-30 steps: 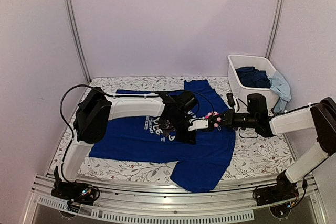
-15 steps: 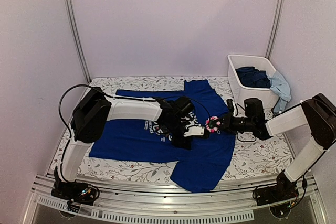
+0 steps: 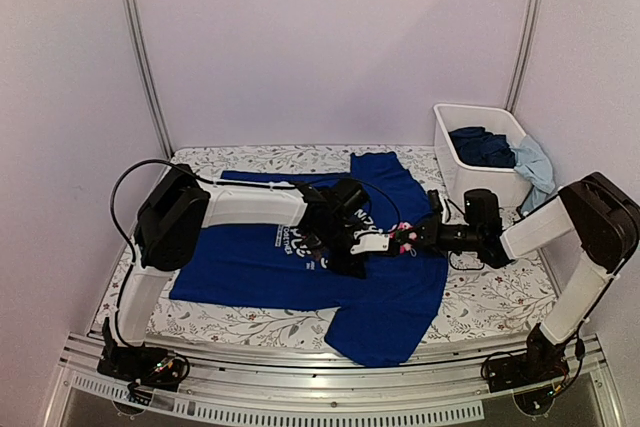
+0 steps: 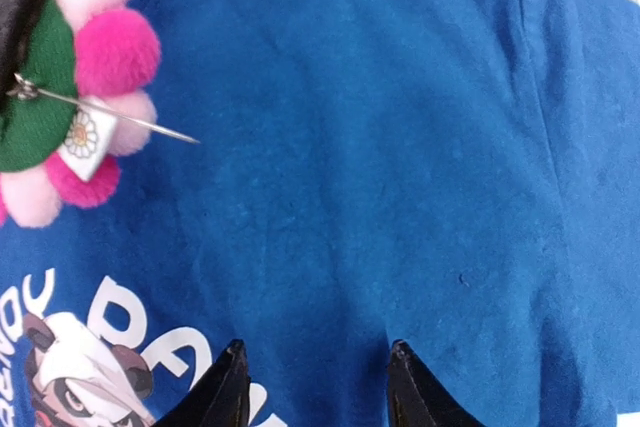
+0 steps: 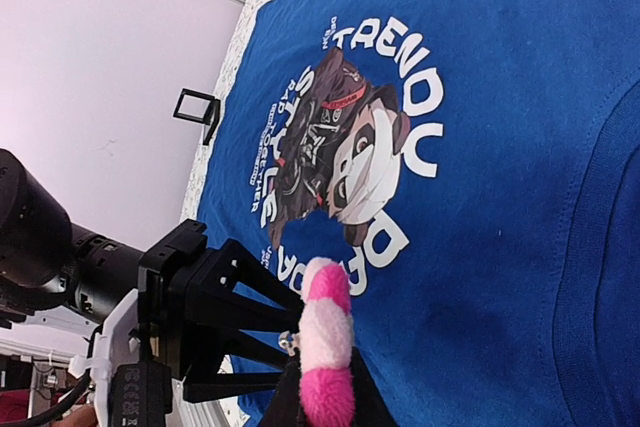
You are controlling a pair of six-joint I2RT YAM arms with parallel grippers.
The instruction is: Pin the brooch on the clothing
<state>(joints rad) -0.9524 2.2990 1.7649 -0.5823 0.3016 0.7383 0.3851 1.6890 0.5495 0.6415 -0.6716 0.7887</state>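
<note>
My left claw [image 4: 315, 387] hangs open and empty over the royal-blue panda-print T-shirt [image 3: 250, 267]. Just right of it, the pink pom-pom flower brooch [image 3: 404, 238], pin bared, sits clamped in my right claw [image 5: 325, 402].

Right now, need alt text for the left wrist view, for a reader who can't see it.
A pink-and-pale pompom brooch seen from its green back, open pin pointing right, hangs at top left over a royal-blue T-shirt. The left gripper shows at the bottom edge, jaws apart and empty, beside the white panda print.
</note>
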